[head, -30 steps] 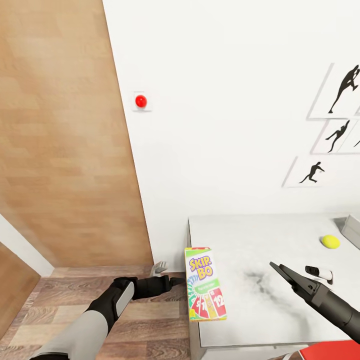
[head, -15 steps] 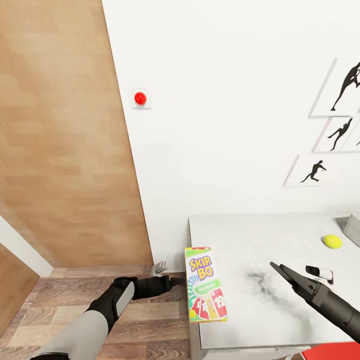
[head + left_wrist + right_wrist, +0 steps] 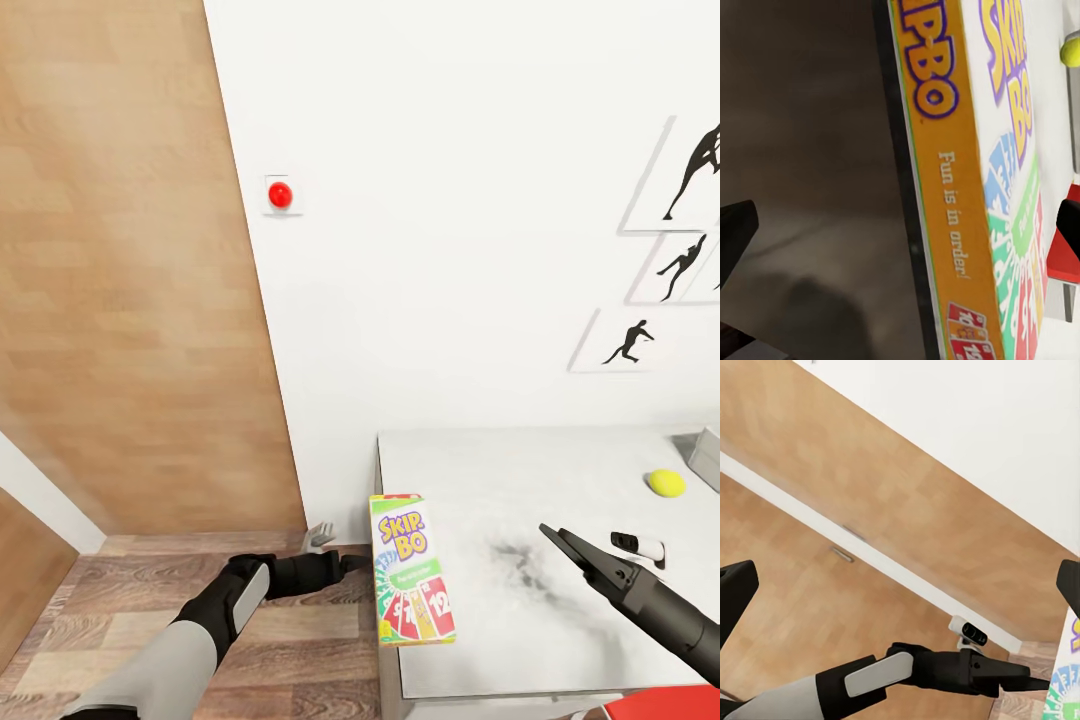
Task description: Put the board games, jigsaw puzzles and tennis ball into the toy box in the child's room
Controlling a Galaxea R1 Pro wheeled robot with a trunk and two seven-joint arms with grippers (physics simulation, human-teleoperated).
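Wooden door (image 3: 120,270): fills the left of the head view, beside the white wall with its red button (image 3: 281,194).
My left gripper (image 3: 362,562): lower centre-left, fingers wide open at the SKIP-BO box's left edge, not yet gripping it.
SKIP-BO box: lying flat at the table's left edge, printed face toward the camera; its orange side runs close past my left wrist camera (image 3: 945,187).
Table (image 3: 480,470): pale grey, lower right.
My right gripper (image 3: 560,545): lower right, over the table, holding nothing; jaws spread wide in the wrist view.
Tennis ball (image 3: 665,483): right edge, resting on the table.
Toy box (image 3: 706,452): a grey corner at the far right edge.
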